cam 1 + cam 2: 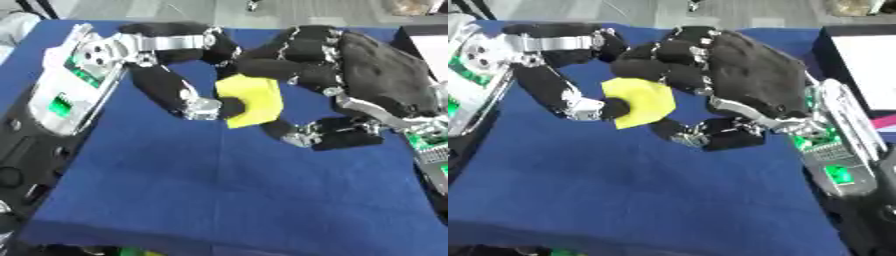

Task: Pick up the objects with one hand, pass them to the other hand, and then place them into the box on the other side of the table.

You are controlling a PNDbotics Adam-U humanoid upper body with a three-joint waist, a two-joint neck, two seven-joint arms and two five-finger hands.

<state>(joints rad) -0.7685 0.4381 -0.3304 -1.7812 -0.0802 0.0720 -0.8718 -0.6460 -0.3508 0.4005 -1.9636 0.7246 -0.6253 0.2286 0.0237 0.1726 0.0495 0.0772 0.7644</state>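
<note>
The yellow block [249, 100] is a soft-looking, bright yellow piece with flat sides. It is up in the air above the blue tabletop [219, 190], a bit tilted. It sits between the two robot hands. The left robot hand [179, 75] has fingers curled round its top and left side, with the thumb tip over its front. The right robot hand [737, 80] curls its fingers over the top right, and its thumb is below. A box [859, 65] with a white inside sits at the right edge.
</note>
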